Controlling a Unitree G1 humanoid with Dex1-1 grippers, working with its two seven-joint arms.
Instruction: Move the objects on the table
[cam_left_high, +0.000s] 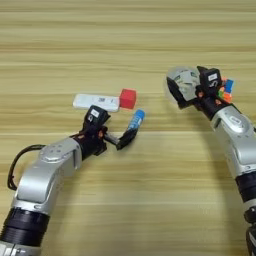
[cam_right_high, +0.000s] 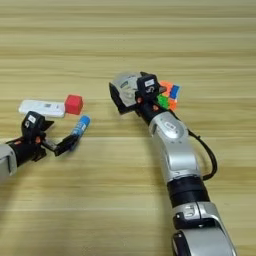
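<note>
on the left of the wooden bench lies the white flat box, label up, and the red cube sits just beside its right end, maybe touching it. in front of them the glue stick lies tilted, blue cap pointing away from the robot.

the left tool is low over the bench at the near end of the glue stick. one black finger reaches to the bottom of the stick; the other finger i cannot make out, so i cannot tell if this tool is spread or closed, or if it really has the stick. i think the arm comes in along the stick's length so that it can take it from the end.

further right, well apart from this group, the right tool is at the clear tape roll, black fingers spread wide. the multicoloured puzzle cube is just behind the wrist, partly hidden by it. whether the roll rests on the bench or is lifted is hard to say.
</note>
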